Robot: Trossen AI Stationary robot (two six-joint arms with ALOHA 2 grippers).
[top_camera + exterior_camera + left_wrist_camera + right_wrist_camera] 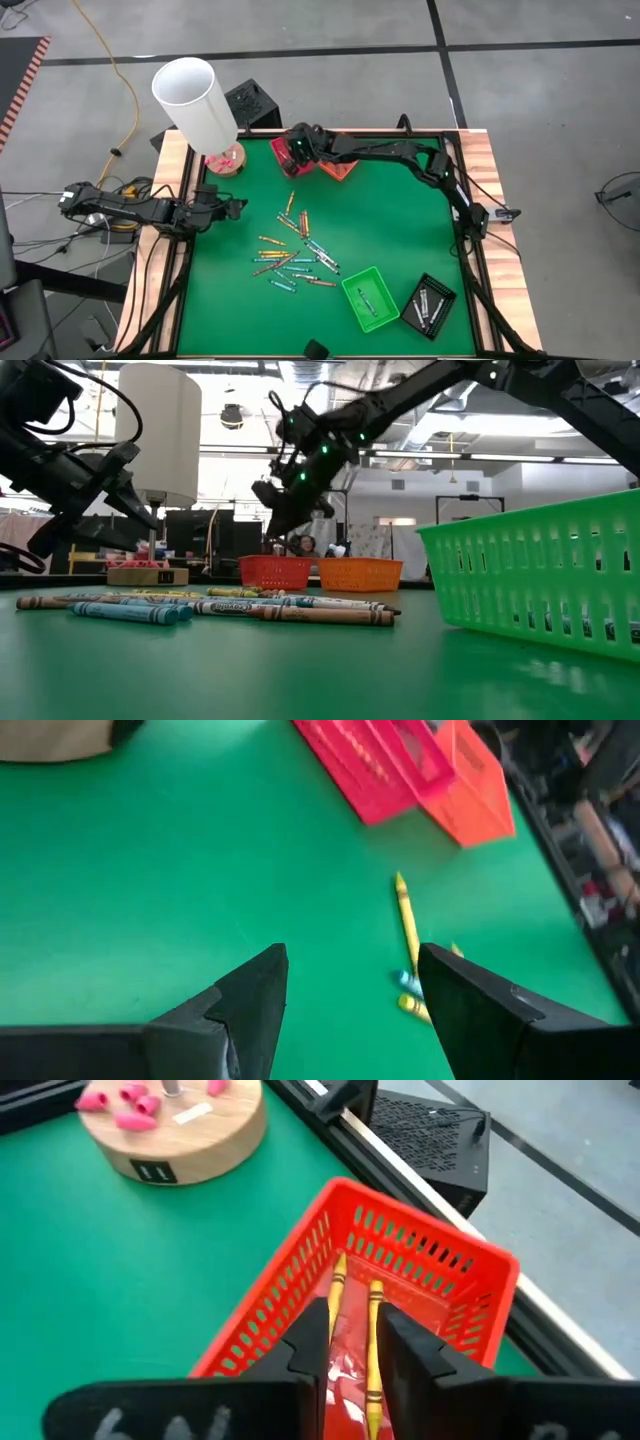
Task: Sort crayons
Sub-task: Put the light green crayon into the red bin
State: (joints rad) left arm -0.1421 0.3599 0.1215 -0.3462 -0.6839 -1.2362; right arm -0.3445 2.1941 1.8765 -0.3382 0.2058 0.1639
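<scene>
Several crayons (295, 255) lie loose on the green mat in the middle of the table. My right gripper (345, 1325) hangs open above the red tray (400, 1250) at the far edge, fingers slanting down. Two yellow-orange crayons (373, 1330) lie on the tray's floor below the gap between the fingers, one partly hidden by a finger. My left gripper (350, 960) waits open at the table's left edge (235, 208), above bare mat, with nothing between its fingers.
An orange tray (338, 168) stands beside the red one. A green tray (370, 298) and a black tray (430, 305) sit near the front right. A lamp with a white shade (195, 100) stands on a round wooden base (180, 1140) at the far left.
</scene>
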